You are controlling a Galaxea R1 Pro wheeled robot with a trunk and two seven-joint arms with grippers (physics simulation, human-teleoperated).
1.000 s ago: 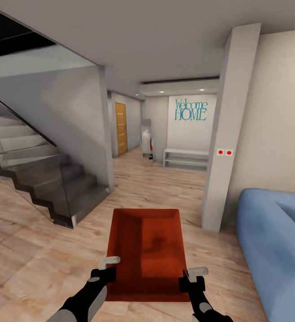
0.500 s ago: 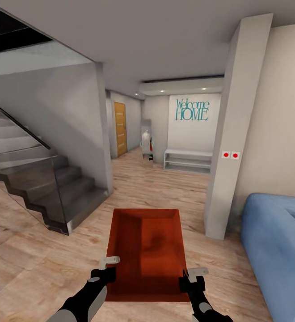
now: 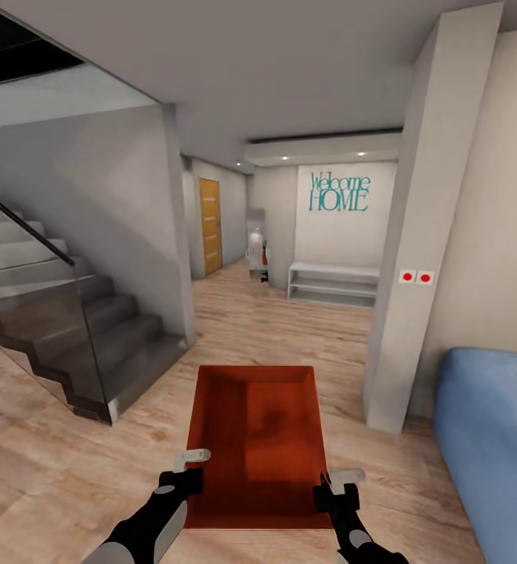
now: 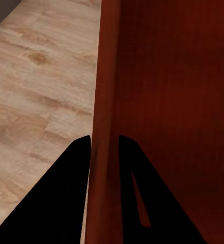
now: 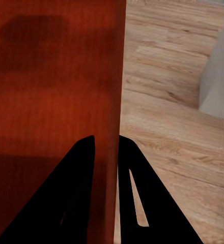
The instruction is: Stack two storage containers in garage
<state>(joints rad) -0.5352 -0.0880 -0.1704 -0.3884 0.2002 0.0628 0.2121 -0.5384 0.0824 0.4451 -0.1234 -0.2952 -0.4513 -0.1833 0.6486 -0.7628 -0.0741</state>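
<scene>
Your storage container (image 3: pixel 258 439) hangs between the left gripper (image 3: pixel 186 468) and right gripper (image 3: pixel 335 486); staircase (image 3: pixel 70 329) left, sofa (image 3: pixel 489 439) right, pillar (image 3: pixel 415 258) and shelf (image 3: pixel 333 283) ahead.

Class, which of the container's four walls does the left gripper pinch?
The left long wall of the storage container; the left gripper straddles it, while the right gripper clamps the opposite wall.
</scene>
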